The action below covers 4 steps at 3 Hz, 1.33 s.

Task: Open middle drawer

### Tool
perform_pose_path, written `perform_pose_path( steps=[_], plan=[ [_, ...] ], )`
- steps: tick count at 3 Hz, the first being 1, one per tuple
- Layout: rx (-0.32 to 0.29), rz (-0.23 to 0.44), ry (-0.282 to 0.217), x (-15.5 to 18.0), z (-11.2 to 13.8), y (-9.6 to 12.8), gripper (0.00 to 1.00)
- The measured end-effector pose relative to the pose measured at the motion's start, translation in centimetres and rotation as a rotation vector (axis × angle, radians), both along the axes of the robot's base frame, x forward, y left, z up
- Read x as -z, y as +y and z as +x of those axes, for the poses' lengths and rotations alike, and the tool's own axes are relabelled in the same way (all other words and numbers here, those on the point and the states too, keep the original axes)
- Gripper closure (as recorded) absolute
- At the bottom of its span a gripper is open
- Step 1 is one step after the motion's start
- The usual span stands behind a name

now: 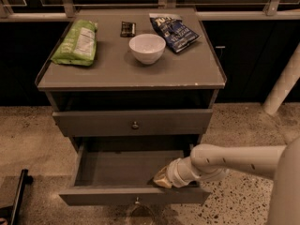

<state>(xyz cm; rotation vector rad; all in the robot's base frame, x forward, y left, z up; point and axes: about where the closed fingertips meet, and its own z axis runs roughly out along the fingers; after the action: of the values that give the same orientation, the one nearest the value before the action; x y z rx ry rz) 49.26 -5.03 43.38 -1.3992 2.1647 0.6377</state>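
The middle drawer [126, 168] is pulled well out of the grey cabinet, showing a plain grey, empty interior. Its front [93, 197] faces me, with a small round knob [137, 200] at its centre. My gripper [162, 179] reaches in from the right on a white arm [234, 159]. It sits inside the drawer at the right end, just behind the front panel. The drawer above [93, 122], with its own knob [135, 124], is closed.
On the cabinet top [187, 74] lie a green snack bag [77, 42], a white bowl [147, 48], a blue chip bag [176, 31] and a small dark packet [127, 28]. A white post [283, 90] stands at right. A black bar [18, 196] lies on the speckled floor at left.
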Motion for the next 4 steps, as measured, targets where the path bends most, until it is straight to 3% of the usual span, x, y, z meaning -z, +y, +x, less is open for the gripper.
perform_pose_path(
  steps=[1,2,4],
  plan=[
    [0.088,0.033,-0.128,-2.6,-1.0,-0.7,1.0],
    [0.168,0.053,-0.206,-4.4,0.2,-1.2,0.82],
    [0.168,0.054,-0.206,-4.4,0.2,-1.2,0.36]
  ],
)
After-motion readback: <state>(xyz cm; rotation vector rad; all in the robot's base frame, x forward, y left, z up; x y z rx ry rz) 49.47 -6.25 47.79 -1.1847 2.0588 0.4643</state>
